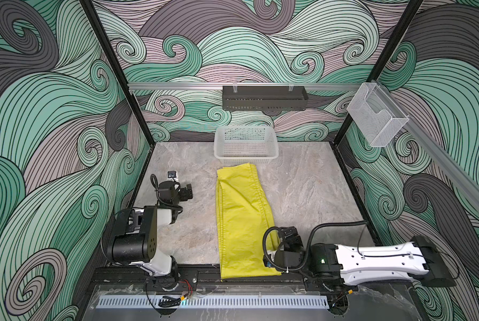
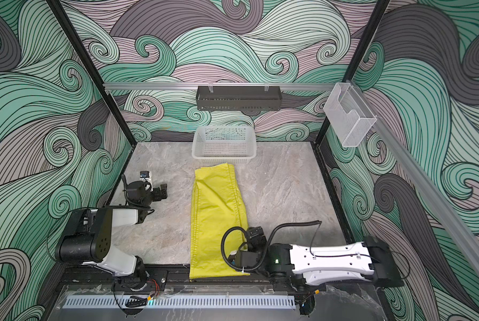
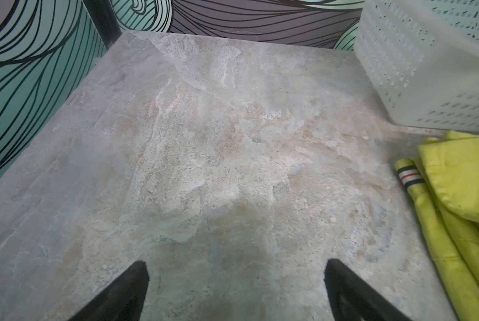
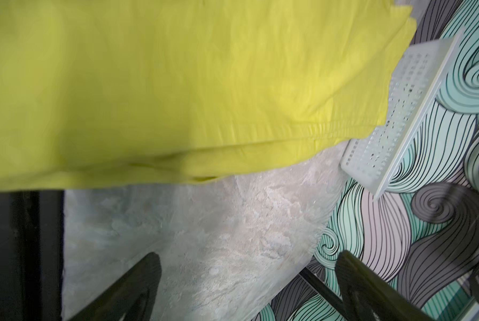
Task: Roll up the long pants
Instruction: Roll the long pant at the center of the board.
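Grey marbled tabletop (image 1: 316, 180), swirl-patterned walls (image 1: 52, 111); thin, crinkly long pants (image 1: 241, 222) lie folded lengthwise; left claw (image 3: 237, 265) and right claw (image 4: 249, 257) gape, empty.

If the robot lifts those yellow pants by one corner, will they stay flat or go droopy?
Probably droopy: the thin yellow-green fabric pants lie in soft, creased folded layers on the grey stone-look table. They look light, so a push would likely bunch them up rather than slide them whole. Lying flat, they should not roll.
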### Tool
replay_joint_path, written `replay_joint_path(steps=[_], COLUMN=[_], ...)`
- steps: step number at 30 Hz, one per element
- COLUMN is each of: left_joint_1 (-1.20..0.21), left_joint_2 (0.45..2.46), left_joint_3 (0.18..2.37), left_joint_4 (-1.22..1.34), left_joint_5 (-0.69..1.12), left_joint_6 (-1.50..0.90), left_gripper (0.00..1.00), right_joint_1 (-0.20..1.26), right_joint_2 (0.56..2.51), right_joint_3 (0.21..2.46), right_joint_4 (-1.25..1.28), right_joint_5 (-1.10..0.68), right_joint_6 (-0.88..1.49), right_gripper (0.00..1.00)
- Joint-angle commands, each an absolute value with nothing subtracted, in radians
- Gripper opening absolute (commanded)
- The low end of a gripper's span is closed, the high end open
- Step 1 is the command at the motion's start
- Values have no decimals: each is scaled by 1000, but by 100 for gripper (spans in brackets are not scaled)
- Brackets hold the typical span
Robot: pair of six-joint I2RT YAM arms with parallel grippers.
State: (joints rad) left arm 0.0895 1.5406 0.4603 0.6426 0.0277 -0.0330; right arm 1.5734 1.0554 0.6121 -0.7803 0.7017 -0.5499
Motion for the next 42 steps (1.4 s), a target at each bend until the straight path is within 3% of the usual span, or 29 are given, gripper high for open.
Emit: replay_joint_path(steps=[1, 6, 9, 15, 26, 36, 42], left_joint_1=[89, 89, 89, 89, 90, 89, 89], left_joint_2=[1527, 1528, 1527, 1527, 1527, 1528, 1527], left_joint_3=[485, 485, 484, 485, 484, 485, 485], left_joint_4=[644, 644, 644, 644, 645, 644, 644], left_joint_5=[35, 36, 35, 37, 36, 36, 36], left_joint_6=[-30, -30, -29, -29, -29, -29, -29], left_gripper=[99, 99, 99, 99, 99, 99, 99], right_joint_1=[1679, 1795, 1822, 1821, 1832, 1778, 1770], right_joint_2=[1152, 1271, 1321, 1375, 1627, 1688, 1898], right_joint_3=[628, 734, 707, 801, 968, 1047, 1108], right_joint_4=[-732, -814, -758, -696, -826, -940, -1004], right_joint_5=[752, 703, 765, 637, 638, 616, 692], right_joint_6=[-471, -285, -280, -218, -57, -60, 28], right_gripper=[99, 99, 99, 99, 99, 96, 91])
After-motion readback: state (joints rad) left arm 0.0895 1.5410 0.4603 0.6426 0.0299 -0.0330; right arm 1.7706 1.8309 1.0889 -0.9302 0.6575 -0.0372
